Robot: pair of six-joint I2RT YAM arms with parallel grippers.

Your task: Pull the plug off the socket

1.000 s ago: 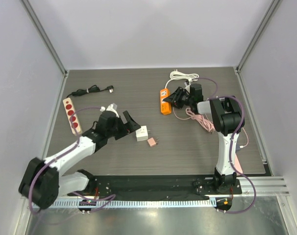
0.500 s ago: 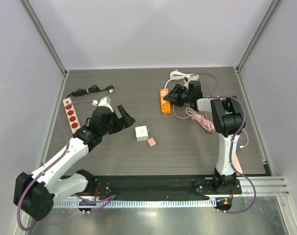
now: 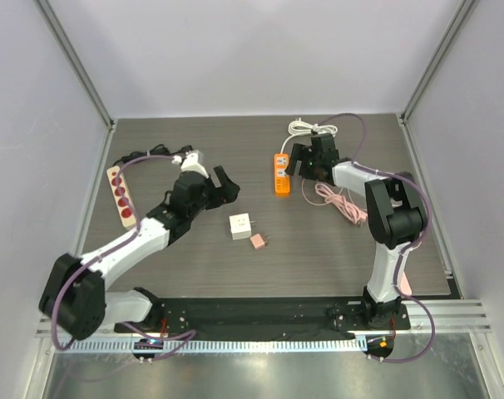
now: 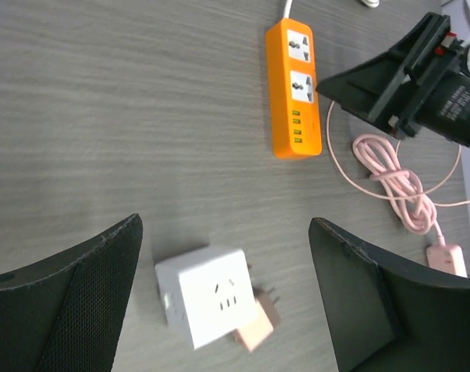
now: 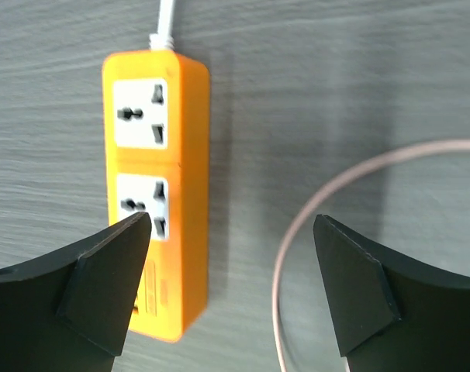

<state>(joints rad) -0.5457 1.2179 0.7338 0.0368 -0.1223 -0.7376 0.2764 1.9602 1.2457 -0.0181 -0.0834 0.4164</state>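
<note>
A white cube socket [image 3: 241,225] [image 4: 208,306] lies mid-table. The pink plug [image 3: 258,241] [image 4: 260,328] rests on the table against the cube's lower right corner, its prongs bare and pointing away. My left gripper [image 3: 218,186] [image 4: 225,223] hovers behind and left of the cube, open with nothing between its fingers. At the back right, my right gripper [image 3: 305,158] [image 5: 232,218] stands open and empty beside the orange power strip [image 3: 280,173] [image 5: 153,194], with one finger over the strip's lower outlet.
A coiled pink cable [image 3: 339,199] [image 4: 390,167] lies right of the orange strip. Its white cord [image 3: 310,128] is bundled at the back. A beige strip with red outlets [image 3: 121,194] and a black cable [image 3: 156,152] lie at the far left.
My left gripper has drawn back from the cube and plug toward the far side. The right gripper has opened wide and shifted slightly to the right beside the orange strip.
</note>
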